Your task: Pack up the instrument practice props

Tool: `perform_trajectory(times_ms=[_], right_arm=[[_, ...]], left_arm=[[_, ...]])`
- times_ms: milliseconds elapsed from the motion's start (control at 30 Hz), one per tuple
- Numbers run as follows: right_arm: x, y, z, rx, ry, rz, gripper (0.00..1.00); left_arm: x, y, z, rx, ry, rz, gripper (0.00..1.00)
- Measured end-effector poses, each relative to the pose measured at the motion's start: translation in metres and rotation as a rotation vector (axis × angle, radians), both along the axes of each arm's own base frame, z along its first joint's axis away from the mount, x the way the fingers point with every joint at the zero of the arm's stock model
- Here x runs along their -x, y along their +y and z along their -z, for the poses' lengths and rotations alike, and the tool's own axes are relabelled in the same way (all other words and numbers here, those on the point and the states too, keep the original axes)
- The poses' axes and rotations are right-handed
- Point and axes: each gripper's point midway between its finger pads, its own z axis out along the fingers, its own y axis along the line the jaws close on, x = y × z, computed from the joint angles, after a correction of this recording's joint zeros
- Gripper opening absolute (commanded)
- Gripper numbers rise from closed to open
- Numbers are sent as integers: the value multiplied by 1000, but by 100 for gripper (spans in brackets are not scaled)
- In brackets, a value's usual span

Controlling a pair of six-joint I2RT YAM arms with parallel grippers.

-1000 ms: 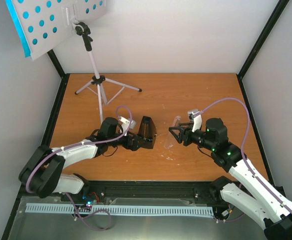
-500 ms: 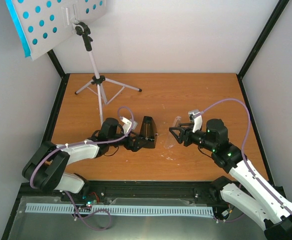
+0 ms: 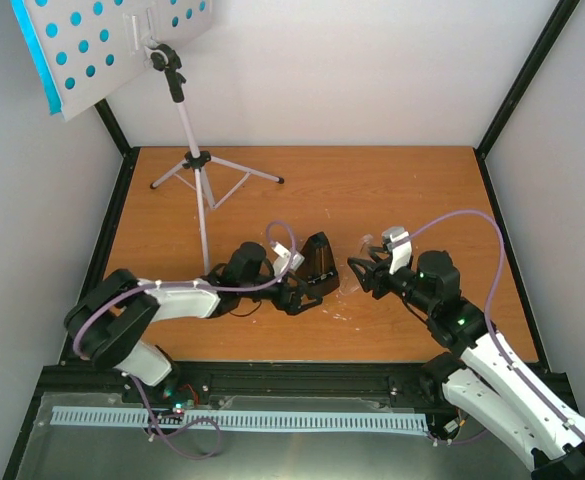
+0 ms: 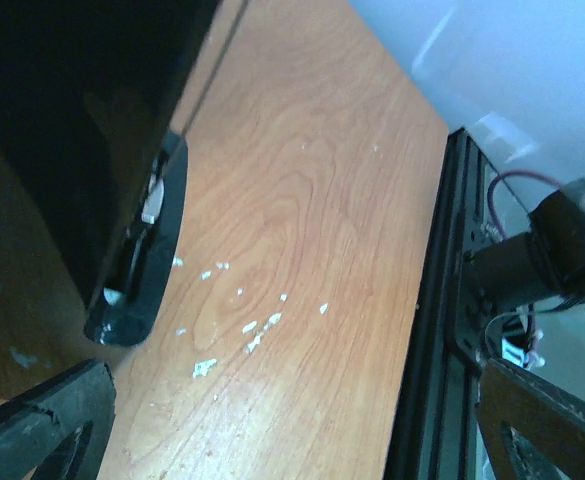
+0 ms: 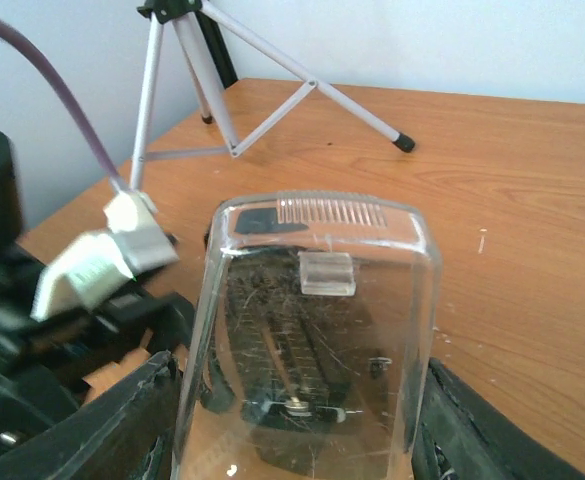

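The black pyramid metronome (image 3: 320, 266) stands mid-table, leaning slightly left. My left gripper (image 3: 300, 293) is low at its near-left side and open. In the left wrist view the metronome (image 4: 72, 150) fills the upper left, and bare wood lies between the fingers (image 4: 42, 425). My right gripper (image 3: 361, 271) is shut on the clear cover (image 5: 317, 340), held just right of the metronome, whose face shows through it. The white tripod music stand (image 3: 194, 170) stands back left. Its hole-punched desk (image 3: 102, 40) shows cyan in its holes and along one edge.
Black frame rails (image 3: 272, 375) run round the wooden table (image 3: 372, 190), with white walls on three sides. White flecks (image 4: 257, 330) dot the wood near the front. The left arm's purple cable (image 3: 272, 235) loops above its wrist. The stand's tripod legs (image 5: 272, 100) spread behind the cover.
My left arm has reached further right, and the metronome has shifted right with it, close to the cover. The right gripper, still holding the cover, has shifted slightly.
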Motion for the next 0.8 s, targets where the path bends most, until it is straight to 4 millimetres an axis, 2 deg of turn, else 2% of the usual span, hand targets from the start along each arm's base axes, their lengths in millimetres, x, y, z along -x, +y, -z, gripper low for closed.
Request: perform_trajectory(times_ms=[67, 133, 233, 300, 333, 400, 467, 533, 600, 800], right_arm=[[-3, -2, 5, 17, -21, 10, 52], [-6, -1, 9, 29, -52, 12, 52], [-9, 6, 10, 42, -99, 2, 52], [-12, 12, 9, 52, -140, 0, 52], [-12, 15, 10, 55, -158, -2, 52], [-12, 19, 9, 60, -201, -1, 52], [-12, 22, 9, 55, -247, 5, 52], [-11, 24, 12, 51, -275, 10, 52], [-12, 25, 14, 51, -295, 17, 52], [-6, 32, 18, 34, -358, 9, 52]], left_arm=[[-5, 4, -13, 6, -12, -30, 99], [-11, 8, -37, 31, -39, -57, 99], [-31, 20, -96, 92, -99, -103, 99], [-53, 35, -141, 117, -166, -147, 99], [-69, 45, -170, 126, -215, -174, 99], [-91, 62, -209, 140, -289, -213, 99], [-107, 79, -233, 161, -332, -238, 100], [-119, 89, -235, 168, -331, -255, 98], [-126, 86, -223, 175, -288, -232, 96], [-141, 59, -152, 160, -59, -139, 92]])
